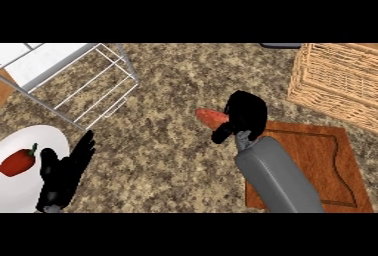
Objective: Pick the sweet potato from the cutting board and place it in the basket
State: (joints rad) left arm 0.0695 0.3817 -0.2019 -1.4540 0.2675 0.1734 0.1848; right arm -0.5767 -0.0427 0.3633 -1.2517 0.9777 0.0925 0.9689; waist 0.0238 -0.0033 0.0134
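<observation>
The orange sweet potato (210, 116) pokes out to the left of my right hand (244, 116), whose fingers curl round it; most of it is hidden by the hand. It is over the speckled counter, just left of the wooden cutting board (325, 160). The wicker basket (339, 82) stands at the upper right, apart from the hand. My left hand (65, 172) rests open at the lower left, fingers pointing up, beside a white plate.
A white plate (29, 142) at the left edge carries a red bell pepper (18, 162). A wire dish rack (88, 85) fills the upper left corner. A dark object (280, 45) shows at the top edge.
</observation>
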